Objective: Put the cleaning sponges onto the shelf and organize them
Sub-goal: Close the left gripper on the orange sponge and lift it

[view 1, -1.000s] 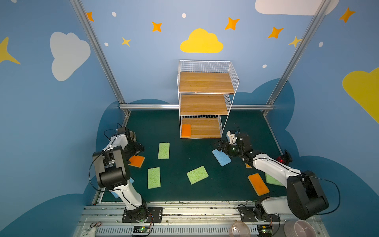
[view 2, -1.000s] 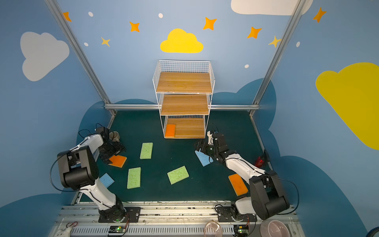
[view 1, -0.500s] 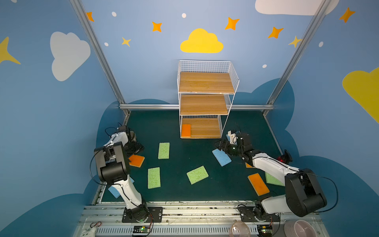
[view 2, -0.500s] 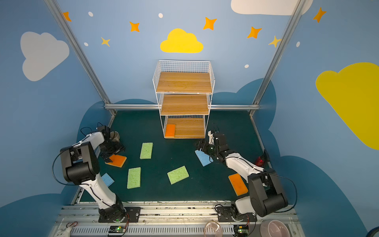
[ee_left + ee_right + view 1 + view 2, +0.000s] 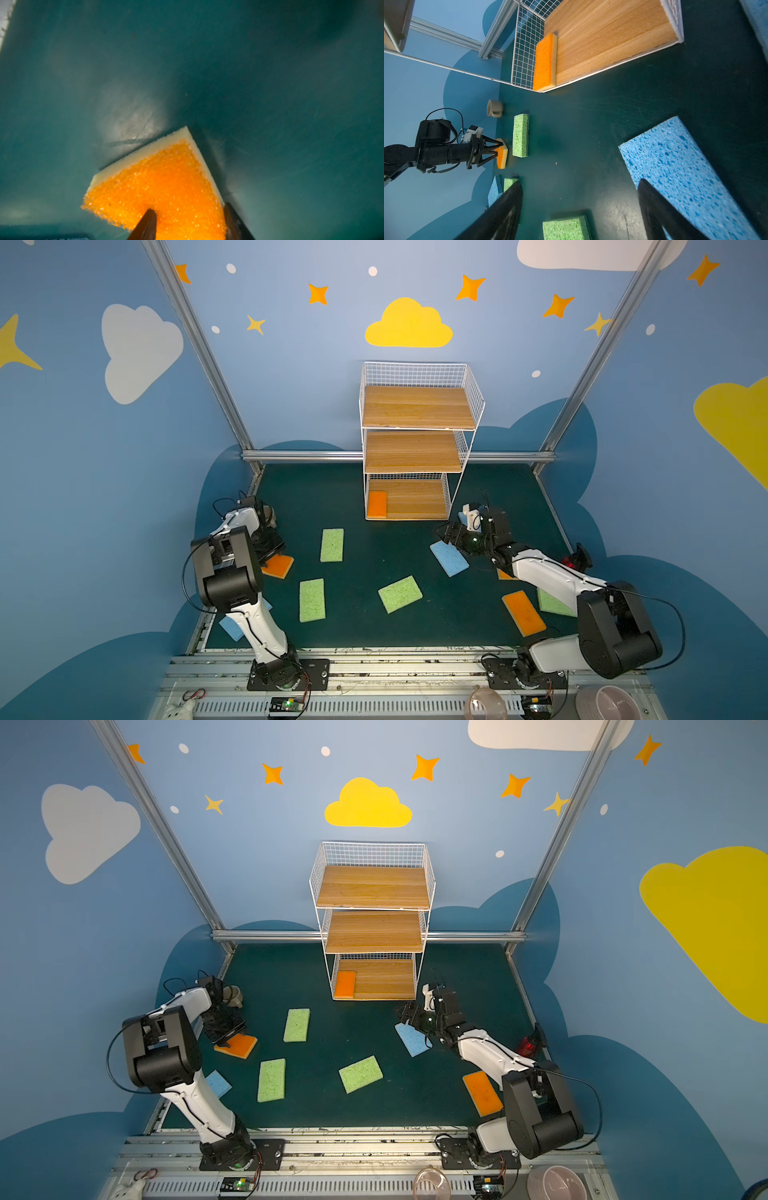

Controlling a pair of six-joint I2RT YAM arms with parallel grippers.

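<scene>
Straddling orange sponge (image 5: 279, 567), left jaws; right jaws wide, by blue sponge (image 5: 449, 559).

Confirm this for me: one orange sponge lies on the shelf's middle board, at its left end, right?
No. The orange sponge lies on the bottom board of the shelf, not the middle one, at its left end. Both top views show it.

From my console, the left arm (image 5: 266, 626) and right arm (image 5: 548, 572) look alike: glossy white links between bulky black joint housings (image 5: 230, 576), a thin black cable (image 5: 183, 577) looping off each (the left end effector (image 5: 499, 148) is black too), bolted black base plates (image 5: 318, 672).
</scene>
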